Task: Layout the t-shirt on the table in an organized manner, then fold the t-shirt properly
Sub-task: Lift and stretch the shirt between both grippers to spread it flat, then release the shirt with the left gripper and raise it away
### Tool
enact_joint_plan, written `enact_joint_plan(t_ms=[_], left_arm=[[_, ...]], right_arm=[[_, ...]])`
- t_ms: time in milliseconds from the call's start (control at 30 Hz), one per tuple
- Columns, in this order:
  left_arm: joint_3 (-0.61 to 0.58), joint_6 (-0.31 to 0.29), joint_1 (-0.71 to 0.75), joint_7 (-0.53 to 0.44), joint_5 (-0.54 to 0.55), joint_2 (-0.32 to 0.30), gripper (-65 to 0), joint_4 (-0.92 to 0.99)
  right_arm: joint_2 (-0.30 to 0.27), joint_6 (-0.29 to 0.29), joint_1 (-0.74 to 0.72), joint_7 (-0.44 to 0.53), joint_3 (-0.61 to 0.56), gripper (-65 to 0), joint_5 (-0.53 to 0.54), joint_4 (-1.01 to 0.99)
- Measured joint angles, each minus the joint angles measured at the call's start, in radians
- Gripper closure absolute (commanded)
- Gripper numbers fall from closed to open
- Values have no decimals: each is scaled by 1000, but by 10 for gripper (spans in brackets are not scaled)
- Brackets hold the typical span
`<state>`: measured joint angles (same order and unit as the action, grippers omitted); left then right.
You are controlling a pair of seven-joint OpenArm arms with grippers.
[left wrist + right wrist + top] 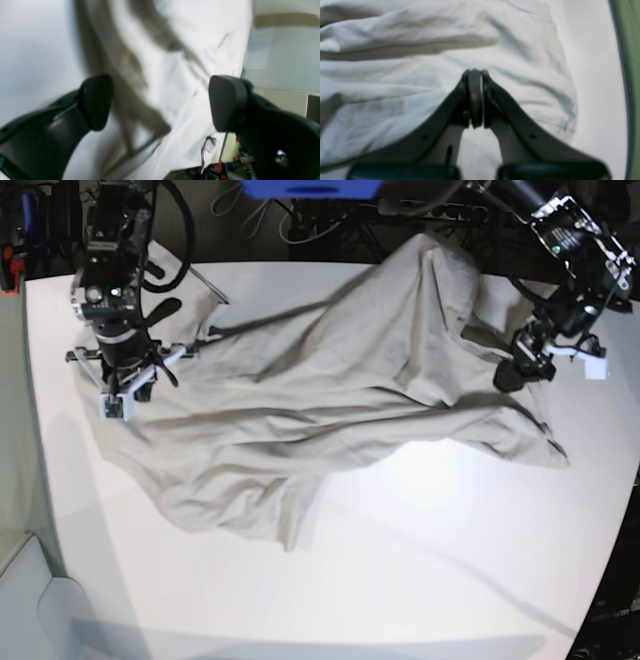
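Observation:
The light beige-grey t-shirt (pixel 330 380) lies crumpled and spread across the far half of the white table (pixel 450 530). My right gripper (pixel 118 402) is at the shirt's left edge. In the right wrist view it (pixel 475 72) is shut, with its tips above the cloth (pixel 395 82). My left gripper (pixel 505 375) is at the shirt's right side. In the left wrist view it (pixel 162 102) is open and empty, with blurred cloth (pixel 180 75) beyond the fingers (pixel 228 102).
Cables and equipment (pixel 330 215) crowd the table's back edge. The table's right edge, with wires (pixel 220 170) below it, shows in the left wrist view. A green floor strip (pixel 632 75) runs past the table edge in the right wrist view.

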<state>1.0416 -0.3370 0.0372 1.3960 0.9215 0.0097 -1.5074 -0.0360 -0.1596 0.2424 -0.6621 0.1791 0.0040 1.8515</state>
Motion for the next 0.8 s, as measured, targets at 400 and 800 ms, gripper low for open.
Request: enact_joint_plan(t_ms=[400,800], left_arm=[[3,-7,-115,-10,-84,-19,-569,201],[7,-7,-64,-2,-141,-22,-19,213]], right_arm=[[24,0,45,3,8,0,-5,-1],[20,0,21,-5,-1,0,-6,-7]])
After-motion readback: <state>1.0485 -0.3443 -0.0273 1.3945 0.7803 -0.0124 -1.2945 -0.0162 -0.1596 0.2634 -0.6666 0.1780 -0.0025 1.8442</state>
